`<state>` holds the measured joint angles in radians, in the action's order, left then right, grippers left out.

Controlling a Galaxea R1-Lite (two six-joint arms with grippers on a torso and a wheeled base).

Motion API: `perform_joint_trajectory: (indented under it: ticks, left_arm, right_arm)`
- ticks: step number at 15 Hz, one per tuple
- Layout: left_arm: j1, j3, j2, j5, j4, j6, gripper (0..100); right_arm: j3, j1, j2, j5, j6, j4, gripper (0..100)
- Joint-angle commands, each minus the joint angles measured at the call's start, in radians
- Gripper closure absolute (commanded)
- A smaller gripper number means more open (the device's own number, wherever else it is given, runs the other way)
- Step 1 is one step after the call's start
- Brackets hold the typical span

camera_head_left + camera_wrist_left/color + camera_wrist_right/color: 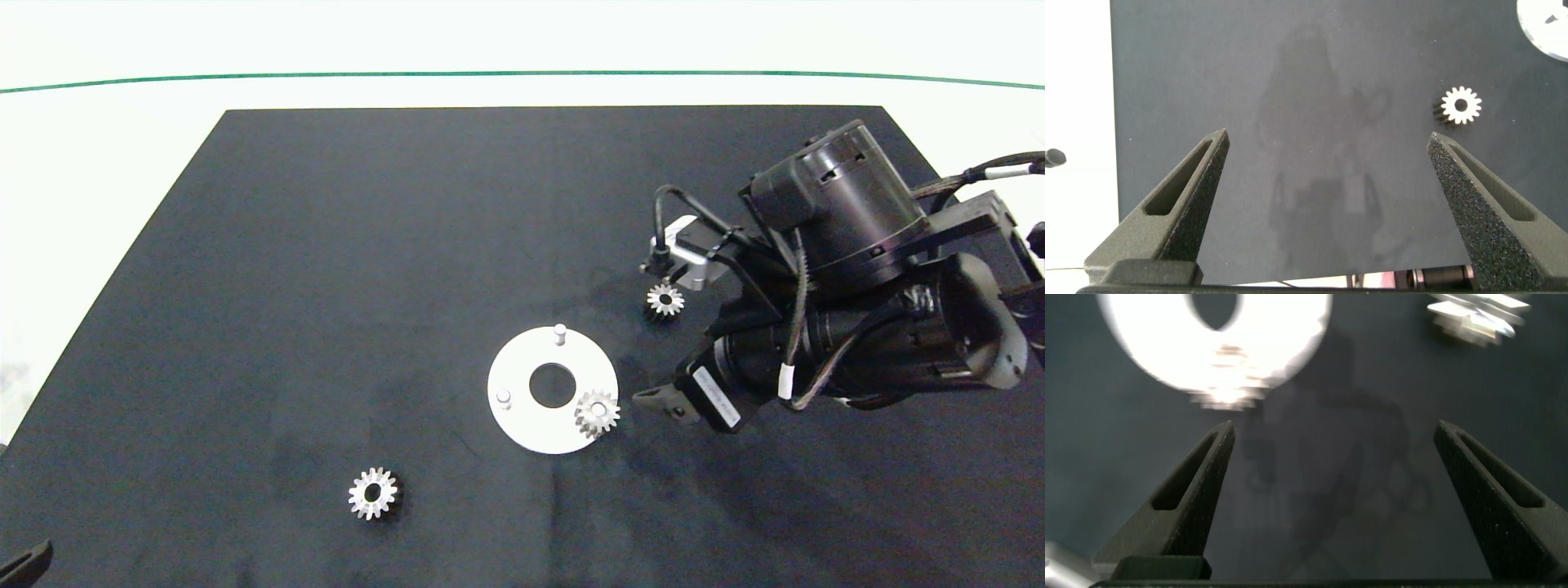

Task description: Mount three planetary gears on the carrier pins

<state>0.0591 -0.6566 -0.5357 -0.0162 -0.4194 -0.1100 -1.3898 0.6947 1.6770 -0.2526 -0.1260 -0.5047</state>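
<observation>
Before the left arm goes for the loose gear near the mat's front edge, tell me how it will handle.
The gear looks metal, so probably rigid and heavy for its size. Lying flat on the mat, it should not roll. Its pointed teeth may make the grip slip.

The disc lies on the mat on the desk, near the middle. One gear sits on the disc at 4 o'clock. A second gear lies off the disc toward 2 o'clock, and a third gear toward 8 o'clock.

Robotics lab bench: black mat on white table.
</observation>
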Motion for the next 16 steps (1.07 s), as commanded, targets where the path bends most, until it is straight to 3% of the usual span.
perform_joint_trajectory:
  ticks: [1, 5, 8, 13, 16]
  left_arm:
    - [-0.001, 0.000, 0.003, -0.001, -0.002, 0.000, 0]
    - [0.001, 0.000, 0.000, -0.001, -0.002, 0.000, 0]
    - [0.002, 0.002, -0.003, 0.002, -0.002, 0.000, 0]
    - [0.002, 0.000, -0.007, 0.004, -0.001, 0.000, 0]
    - [0.002, 0.000, -0.007, 0.005, -0.001, 0.000, 0]
  right_arm:
    - [0.003, -0.119, -0.013, 0.015, 0.000, 0.002, 0]
    - [-0.035, -0.199, 0.020, 0.052, -0.001, 0.009, 0]
    - [-0.038, -0.225, 0.038, 0.105, -0.003, 0.023, 0]
    - [-0.029, -0.221, 0.086, 0.108, -0.004, 0.169, 0]
    - [-0.031, -0.213, 0.105, 0.107, -0.006, 0.189, 0]
